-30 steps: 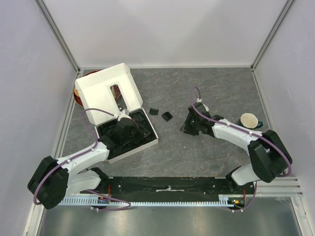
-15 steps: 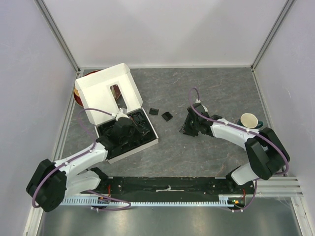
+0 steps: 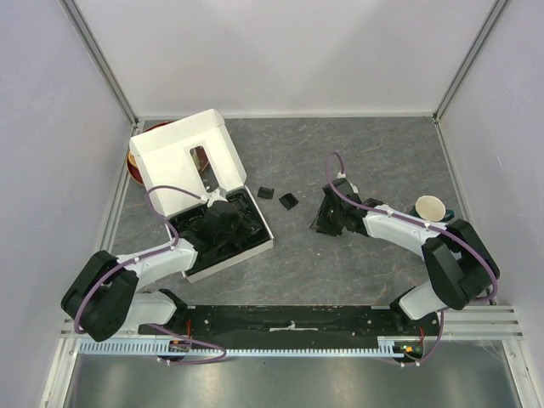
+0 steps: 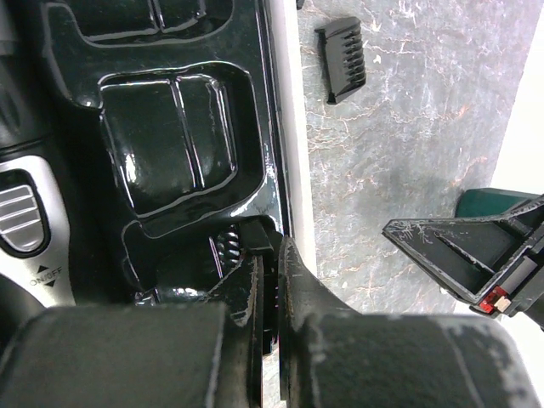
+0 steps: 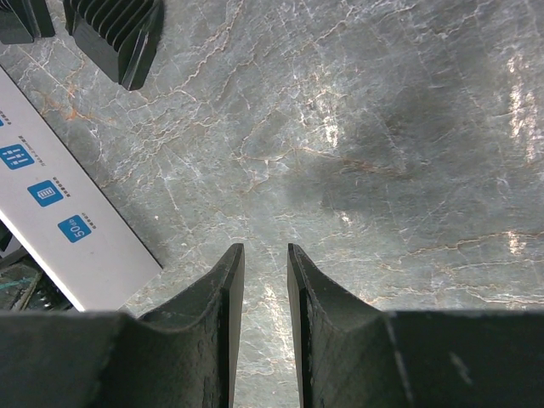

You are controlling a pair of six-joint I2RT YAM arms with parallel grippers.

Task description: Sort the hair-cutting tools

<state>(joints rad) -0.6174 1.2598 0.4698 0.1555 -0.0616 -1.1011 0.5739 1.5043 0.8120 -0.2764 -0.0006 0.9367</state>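
Looks only partly done: clipper (image 4: 24, 217) in the black tray (image 4: 170, 144), two comb guards (image 3: 289, 201) out on the table (image 3: 374, 153). Left claw (image 4: 270, 255) shut tight; right claw (image 5: 263, 255) narrow, holding nothing.

In your top view, the white box lid (image 3: 183, 157) hides most of a red bowl (image 3: 133, 163) at the upper left. The left gripper (image 3: 234, 223) blends into the black tray (image 3: 251, 238), so you cannot see its tips. In your left wrist view, the left edge cuts off the clipper (image 4: 25, 212). A ridged thing (image 4: 226, 248) behind the fingers (image 4: 246, 293) is too hidden to name. In your right wrist view, the top edge cuts a comb guard (image 5: 119, 30), and the corner cuts a second guard (image 5: 21, 17).
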